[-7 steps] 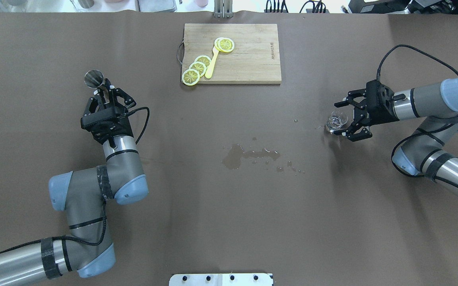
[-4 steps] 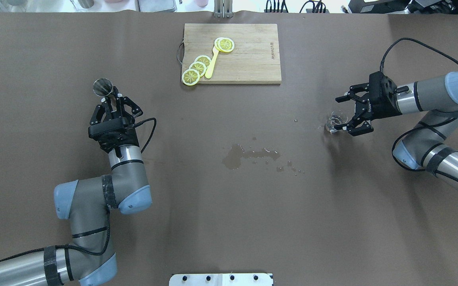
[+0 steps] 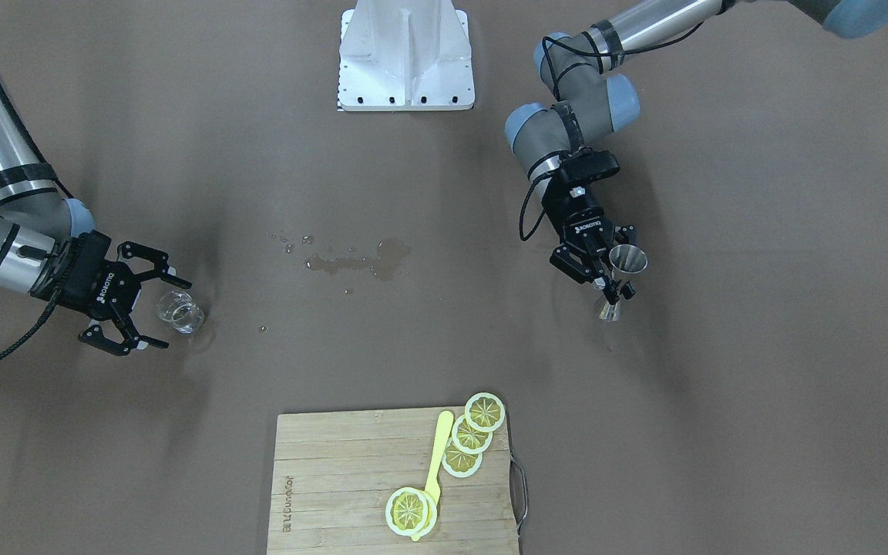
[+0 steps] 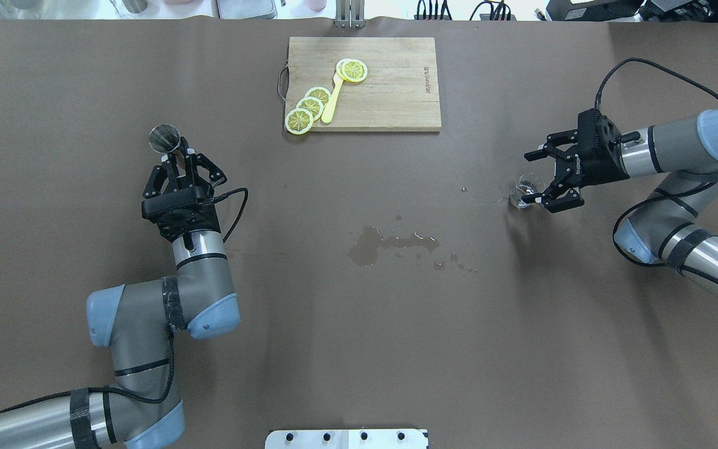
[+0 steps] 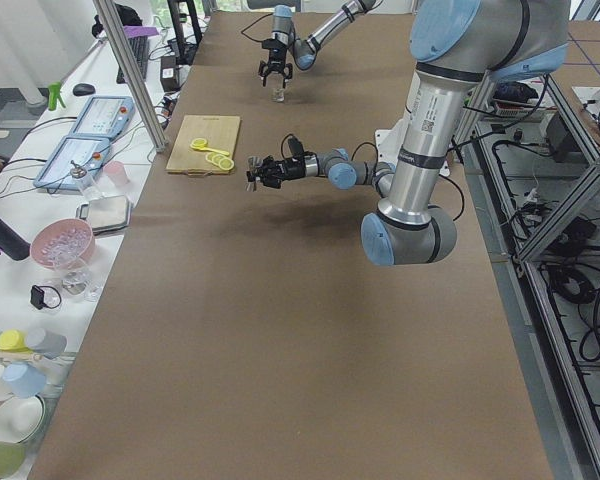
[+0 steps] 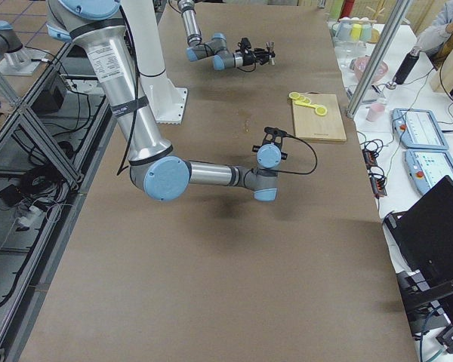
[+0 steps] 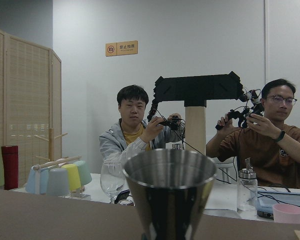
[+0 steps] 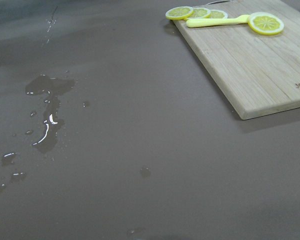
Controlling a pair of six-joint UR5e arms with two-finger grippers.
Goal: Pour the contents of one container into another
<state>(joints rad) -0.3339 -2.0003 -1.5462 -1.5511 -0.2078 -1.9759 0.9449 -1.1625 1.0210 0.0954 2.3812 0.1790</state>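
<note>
Item: steel jigger [image 3: 627, 260], hourglass form, clamped at its waist between the closed fingers of the left gripper [image 3: 615, 287]. It is held upright, mouth up, and appears lifted off the table [image 4: 334, 349] on the robot's left side. Item: clear glass tumbler [image 3: 179, 314], standing on the table far over on the robot's right, at the mouth of the right gripper [image 3: 160, 307], whose jaws stand wide apart and grip nothing; whether a fingertip touches the glass cannot be told, nor how much it holds. Surface condition: a puddle [image 4: 368, 244] with scattered droplets lies mid-table between the two arms, and further drops sit beside the tumbler. Hazards, as judged: the jaws may close off-centre on the round glass and shove or tip it; a wet wall could slide in the pads once lifted; the vessels are well apart, so a carry across the table comes before any pour, and a jerky one would slop; the jigger's mouth is small, so a quick tilt would overshoot and add to the puddle; held only at the waist, the jigger could swivel under the stream. Markings: "ROBOTIQ" in white on both gripper bodies; a maker's mark on the cutting board [image 4: 390, 100] near its edge, too small to read surely; in the left wrist view, an orange wall sign [image 7: 122, 48] with a prohibition symbol, its characters illegible.
</note>
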